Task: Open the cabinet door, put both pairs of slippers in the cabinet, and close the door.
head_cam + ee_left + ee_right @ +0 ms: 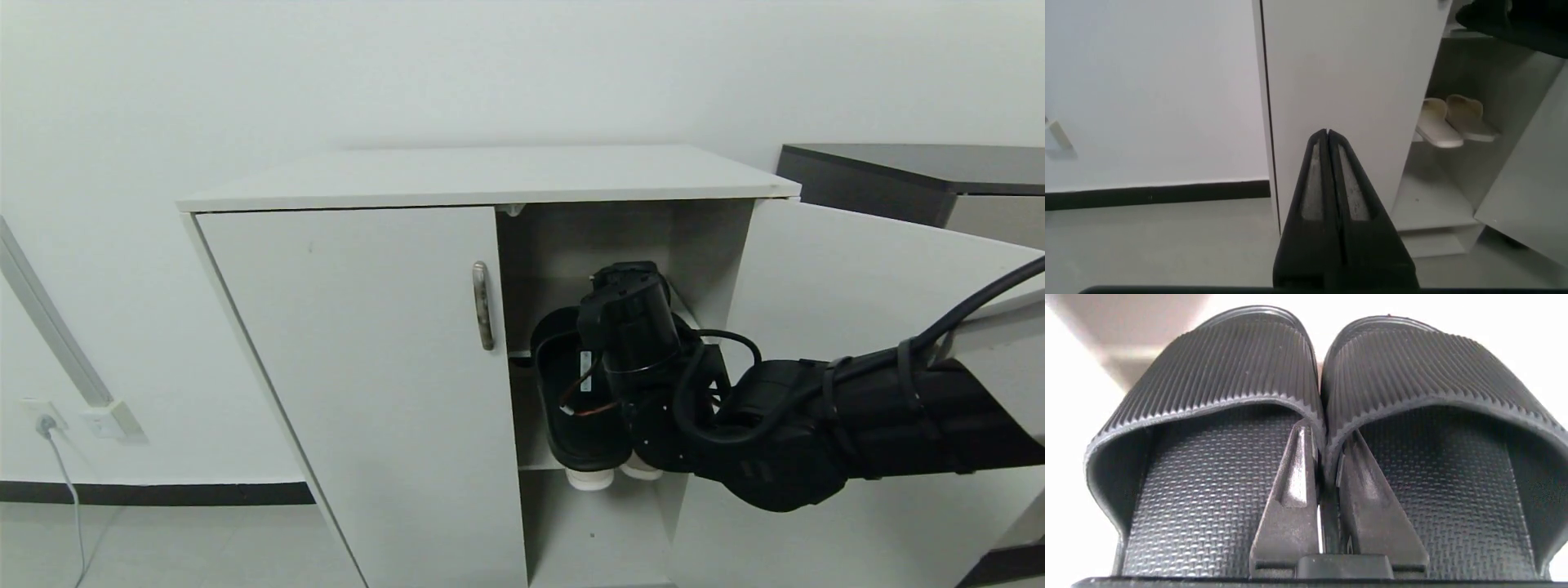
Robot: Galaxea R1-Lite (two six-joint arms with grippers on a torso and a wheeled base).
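Inside the cabinet (490,175), at about four o'clock from the shut door's handle (483,306), the right gripper (1323,449) was clamped on the black slippers (1241,392), pinching their inner walls together. White slippers (592,478) lay on the shelf at six o'clock of the black pair. The left gripper (1328,139) hung closed and empty outside. Placing the second pair looked the step in hand. Next would come setting it down, letting go, backing out, then swinging the open door (857,269) shut.

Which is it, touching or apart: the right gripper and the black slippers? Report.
Touching. The right wrist view shows the right gripper clamped on the adjoining inner edges of the black slippers.
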